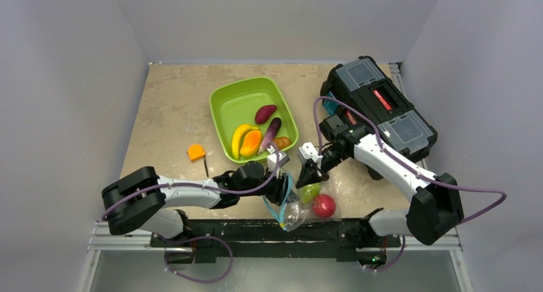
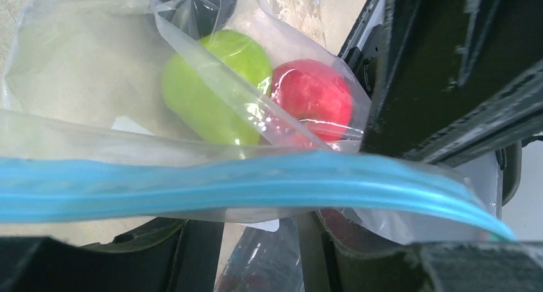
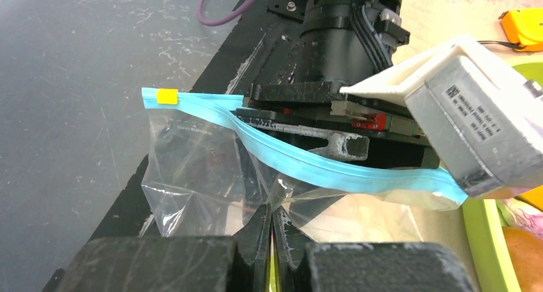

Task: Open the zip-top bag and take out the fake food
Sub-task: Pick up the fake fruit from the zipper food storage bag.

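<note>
The zip-top bag (image 1: 291, 210) lies at the table's near edge between both arms. Its blue zip strip (image 2: 256, 183) stretches across the left wrist view. Inside the bag are a green pear (image 2: 214, 87) and a red apple (image 2: 314, 97) of the fake food. My left gripper (image 2: 262, 234) stands open just below the strip, loose film lying in the gap. My right gripper (image 3: 271, 210) is shut on the bag's clear wall (image 3: 192, 170) under the strip. More fake food, a banana (image 1: 240, 138), an eggplant (image 1: 271, 130) and a maroon piece (image 1: 265, 114), rests in the green tray (image 1: 237, 93).
A black toolbox (image 1: 378, 109) stands at the back right, close behind the right arm. A small orange block (image 1: 196, 152) with a black stick lies left of the tray. The table's dark front rail (image 1: 256, 228) runs right under the bag.
</note>
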`<state>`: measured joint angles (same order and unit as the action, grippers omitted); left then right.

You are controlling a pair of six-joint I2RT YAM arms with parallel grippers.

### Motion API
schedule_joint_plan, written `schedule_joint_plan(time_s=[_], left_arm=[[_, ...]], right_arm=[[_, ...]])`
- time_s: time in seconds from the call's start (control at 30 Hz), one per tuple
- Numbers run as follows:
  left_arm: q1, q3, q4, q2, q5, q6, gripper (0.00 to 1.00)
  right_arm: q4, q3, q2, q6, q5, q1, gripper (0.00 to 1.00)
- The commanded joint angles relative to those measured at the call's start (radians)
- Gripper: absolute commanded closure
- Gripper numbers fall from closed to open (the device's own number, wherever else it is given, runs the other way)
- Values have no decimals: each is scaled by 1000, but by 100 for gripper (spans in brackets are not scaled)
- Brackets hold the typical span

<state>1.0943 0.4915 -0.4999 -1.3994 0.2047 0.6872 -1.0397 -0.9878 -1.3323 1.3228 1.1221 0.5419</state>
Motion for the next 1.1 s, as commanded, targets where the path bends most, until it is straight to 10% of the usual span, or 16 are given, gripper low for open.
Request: schedule_joint_plan(time_s=[0.0,0.27,0.63,1.07], left_arm=[[3,25,-34,-20,-8,-9,56],[3,51,-77,-101,-26,54,55],[3,71,-7,-127,-80,56,53],[3,81,-23,-136,-61,33,48]], right_arm=[[-78,-68,8,43,67,-5,100],[-43,-69,-13,-2,57,-15,100],[-2,41,78,-17,5,-139,59],[59,121,86,17,-282,-229,63]])
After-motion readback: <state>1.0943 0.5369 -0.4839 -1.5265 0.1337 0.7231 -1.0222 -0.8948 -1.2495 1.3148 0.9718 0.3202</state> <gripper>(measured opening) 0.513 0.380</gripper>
